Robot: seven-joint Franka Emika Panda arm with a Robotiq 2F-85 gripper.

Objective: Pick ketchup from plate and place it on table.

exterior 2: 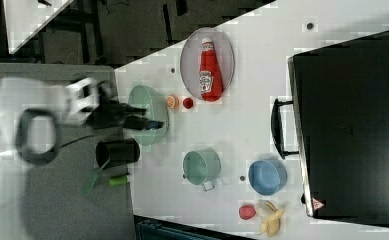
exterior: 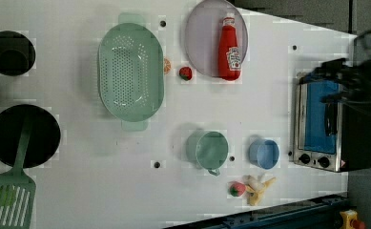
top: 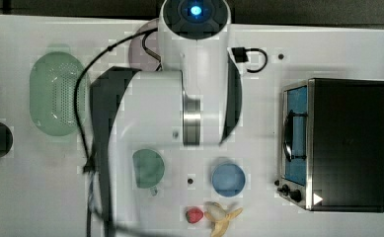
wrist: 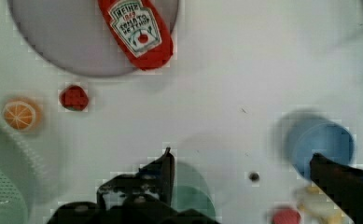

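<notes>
The ketchup is a slim red bottle with a white cap, lying flat on the lilac-grey plate near the white table's far edge in the left view. The right view shows the ketchup lengthwise on the plate. In the wrist view my gripper stands open with nothing between its fingers, above the table between a green cup and a blue bowl. The ketchup lies well beyond the fingertips, partly over the plate's rim. In the top view the arm covers most of the plate.
A mint-green basket, an orange slice and a small red fruit lie beside the plate. A green cup, a blue bowl, a banana and a toaster oven stand toward the left view's lower right.
</notes>
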